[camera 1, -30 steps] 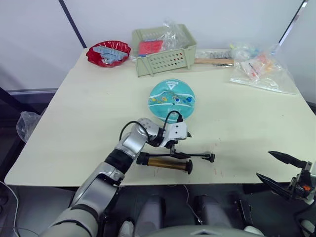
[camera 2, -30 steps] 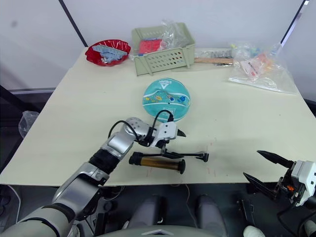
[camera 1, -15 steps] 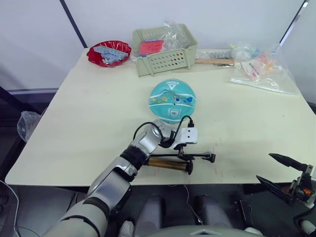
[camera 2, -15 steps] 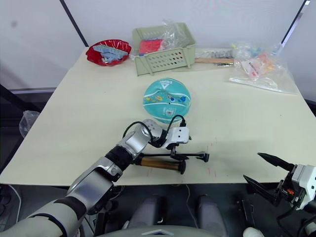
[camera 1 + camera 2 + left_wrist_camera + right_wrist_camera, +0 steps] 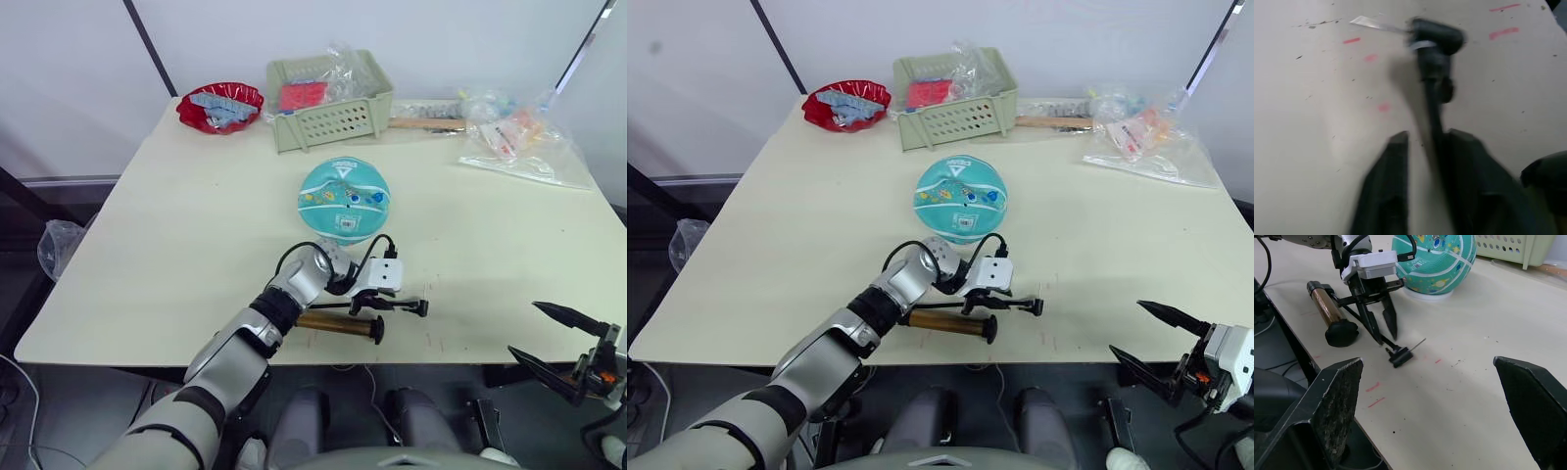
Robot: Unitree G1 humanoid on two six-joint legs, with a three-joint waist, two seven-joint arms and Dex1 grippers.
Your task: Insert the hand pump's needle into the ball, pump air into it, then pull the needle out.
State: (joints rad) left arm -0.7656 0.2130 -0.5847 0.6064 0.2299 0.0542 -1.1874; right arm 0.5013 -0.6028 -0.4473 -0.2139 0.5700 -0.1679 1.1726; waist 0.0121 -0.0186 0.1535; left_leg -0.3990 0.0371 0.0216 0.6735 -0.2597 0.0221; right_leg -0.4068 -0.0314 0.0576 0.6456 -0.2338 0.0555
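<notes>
The teal ball (image 5: 343, 199) rests at the middle of the table. In front of it lies the hand pump (image 5: 333, 323), a brass cylinder with black caps, and its black hose (image 5: 1365, 323) runs off along the table toward my right. The needle (image 5: 1419, 343) sticks out of its small black fitting (image 5: 1399, 356), flat on the table and apart from the ball. My left gripper (image 5: 375, 305) points down over the hose, its fingers closed in on either side of it a short way behind the fitting. My right gripper (image 5: 549, 341) hangs open off the table's near right edge, holding nothing.
A green basket (image 5: 333, 113), a red bowl (image 5: 220, 103), a wooden-handled tool (image 5: 423, 122) and plastic bags (image 5: 519, 137) line the table's far side. Small red marks (image 5: 1374, 387) dot the table near its front edge.
My left gripper slid rightward from over the pump's cylinder to the hose near the fitting, and its wide-open fingers closed in around the hose. The right gripper stayed put.
</notes>
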